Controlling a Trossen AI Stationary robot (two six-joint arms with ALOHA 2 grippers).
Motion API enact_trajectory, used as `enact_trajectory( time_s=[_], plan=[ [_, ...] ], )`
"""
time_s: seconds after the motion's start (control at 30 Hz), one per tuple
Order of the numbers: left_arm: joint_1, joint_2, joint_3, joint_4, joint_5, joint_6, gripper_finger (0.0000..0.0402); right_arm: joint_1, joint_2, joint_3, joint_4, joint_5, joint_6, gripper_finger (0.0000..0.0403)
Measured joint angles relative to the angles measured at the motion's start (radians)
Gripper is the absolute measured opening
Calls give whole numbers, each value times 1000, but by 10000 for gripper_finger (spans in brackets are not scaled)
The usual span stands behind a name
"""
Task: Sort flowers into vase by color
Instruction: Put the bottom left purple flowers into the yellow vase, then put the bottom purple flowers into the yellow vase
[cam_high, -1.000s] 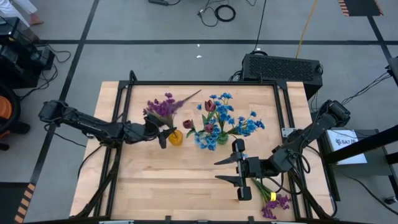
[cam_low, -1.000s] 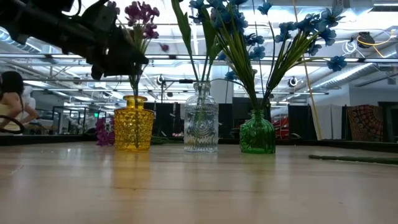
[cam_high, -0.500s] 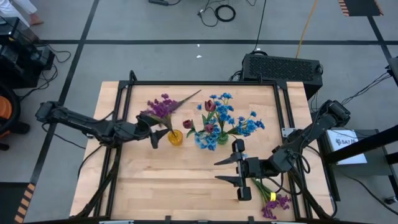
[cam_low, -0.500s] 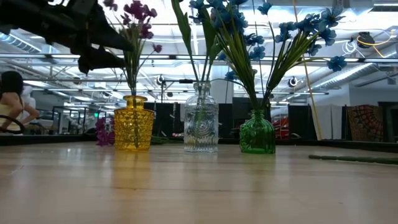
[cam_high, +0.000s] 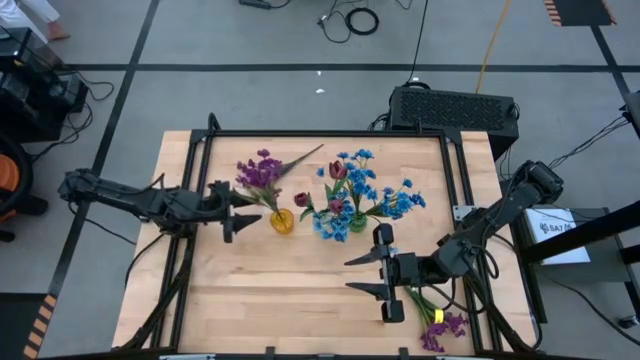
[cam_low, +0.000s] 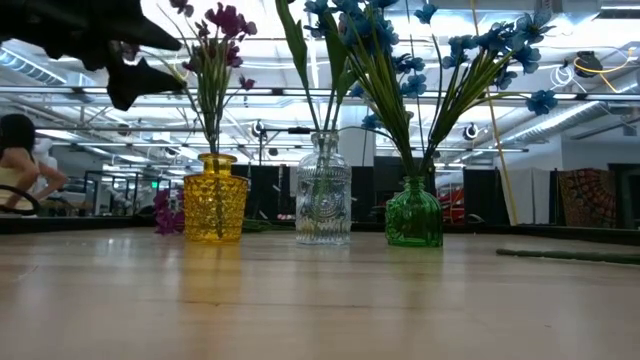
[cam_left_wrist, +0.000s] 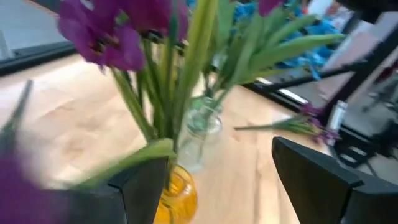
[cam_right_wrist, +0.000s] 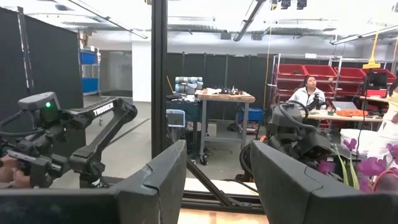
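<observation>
Three small vases stand in a row mid-table. The yellow vase (cam_high: 282, 222) holds purple flowers (cam_high: 260, 172), their stems standing in its neck. The clear vase (cam_low: 323, 203) and the green vase (cam_low: 413, 213) hold blue flowers (cam_high: 365, 190) and a few dark red ones (cam_high: 338, 170). More purple flowers (cam_high: 440, 325) lie flat on the table at the near right. My left gripper (cam_high: 228, 214) hangs open, just left of the yellow vase (cam_left_wrist: 177, 196) and apart from it. My right gripper (cam_high: 362, 274) is open and raised, nothing between its fingers (cam_right_wrist: 292, 180).
A dark metal frame (cam_high: 330, 134) runs along the table's far edge and down both sides. Bare wood lies in front of the vases (cam_low: 320, 300). Beyond the table are floor cables, a black box (cam_high: 455, 108) and people at benches.
My left gripper has drawn back from the purple flowers' stems toward the table's left edge and risen a little, tipping nearer to level. The purple flowers stay in the yellow vase, standing a bit more upright. My right arm has kept still.
</observation>
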Motion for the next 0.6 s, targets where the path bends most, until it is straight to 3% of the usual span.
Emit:
enact_trajectory(
  time_s=[0.17, 0.37, 0.6],
  plan=[
    [0, -42, 16, -120, 27, -4, 292, 2, 0, 0, -6, 0, 0, 171],
    [-25, -41, 134, -258, 48, -28, 292, 2, 0, 0, -22, 0, 29, 171],
    [-64, -38, 178, -516, -126, -29, 292, 2, 0, 0, -44, 0, 52, 171]
  ],
)
